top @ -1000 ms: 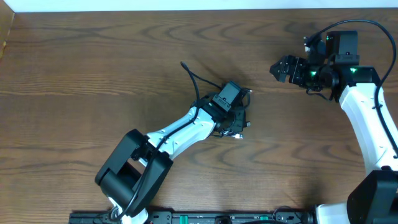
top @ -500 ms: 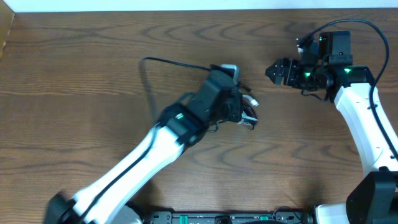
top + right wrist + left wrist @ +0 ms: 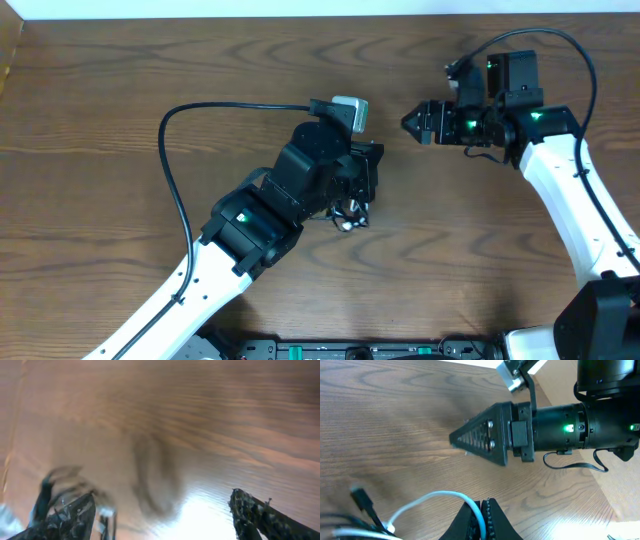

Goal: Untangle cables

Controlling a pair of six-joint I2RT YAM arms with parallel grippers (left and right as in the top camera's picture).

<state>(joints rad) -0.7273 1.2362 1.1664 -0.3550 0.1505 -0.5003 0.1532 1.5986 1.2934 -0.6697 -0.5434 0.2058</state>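
Cables (image 3: 422,501): thin white and black strands, bunched in the air, hanging from the left claw (image 3: 481,519); that claw clamped on a white strand, its loop trailing to the left of the fingertips; right claw (image 3: 160,515): fingers apart, empty, near the cables, not touching them.

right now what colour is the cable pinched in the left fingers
White, slightly bluish; the cable between the left fingers shows best in the left wrist view.

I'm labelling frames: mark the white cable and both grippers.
white cable (image 3: 436,493): left wrist view, its arc.
left gripper (image 3: 482,505): left wrist view, between fingertips.
right gripper (image 3: 411,124): overhead view, between fingertips.
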